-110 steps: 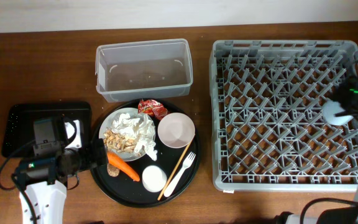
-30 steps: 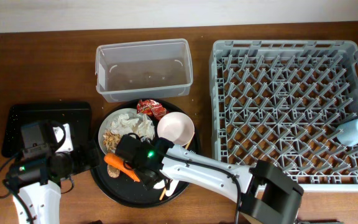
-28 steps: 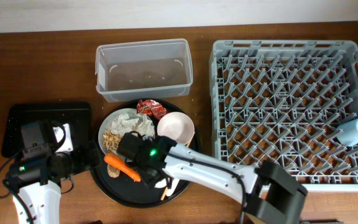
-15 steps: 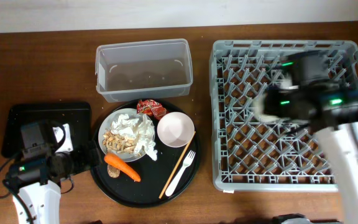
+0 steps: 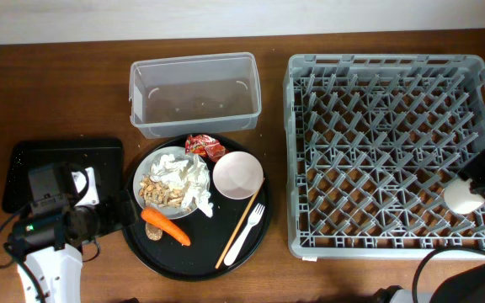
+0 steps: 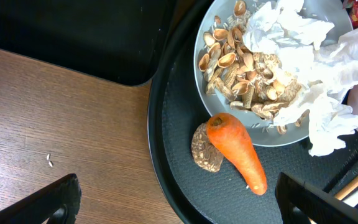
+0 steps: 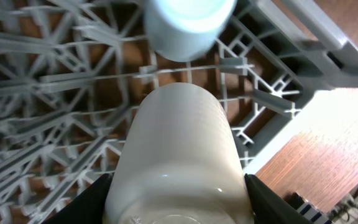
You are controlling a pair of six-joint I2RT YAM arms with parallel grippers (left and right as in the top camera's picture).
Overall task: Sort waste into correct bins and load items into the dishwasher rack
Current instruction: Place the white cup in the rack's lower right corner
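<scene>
My right gripper (image 7: 179, 208) is shut on the small white cup (image 7: 179, 149) and holds it over the grey dishwasher rack (image 5: 386, 61) near its right rim, where the cup (image 5: 461, 196) shows from overhead. The pale blue cup (image 7: 188, 25) lies in the rack just beyond it. My left gripper (image 6: 191, 202) is open and empty at the left edge of the round tray, short of the orange carrot (image 6: 238, 152). The white plate (image 5: 151, 162) holds beige scraps (image 5: 160, 193) and tissues (image 5: 190, 175). The red wrapper (image 5: 206, 146), white bowl (image 5: 238, 175), fork (image 5: 237, 245) and chopstick (image 5: 247, 210) are on the tray.
The clear tub (image 5: 194, 93) stands behind the large round black tray (image 5: 183, 263). The shallow black tray (image 5: 32, 156) lies at the left, partly under my left arm. A brown lump (image 6: 206, 148) touches the carrot. Bare wood runs along the table's front.
My right gripper has carried the small white cup from over the rack's upper middle to its right side, next to the blue cup. My left arm has not moved.
</scene>
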